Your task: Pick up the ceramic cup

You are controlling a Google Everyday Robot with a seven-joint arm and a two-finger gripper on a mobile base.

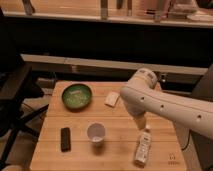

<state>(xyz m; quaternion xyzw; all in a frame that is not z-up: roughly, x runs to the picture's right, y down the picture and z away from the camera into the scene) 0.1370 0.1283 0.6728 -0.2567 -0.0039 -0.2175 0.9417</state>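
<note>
Ceramic cup (95,133), standing free.
Gripper (141,123) hovers near, picture-right of it, seemingly higher; open or closed I cannot tell.

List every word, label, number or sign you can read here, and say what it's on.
Nothing here reads clearly.
Label on the bottle: blurred, unreadable.
The small mark at the table corner: too small to read.
The ceramic cup and the hand, just above the bottle: no text visible.
</note>
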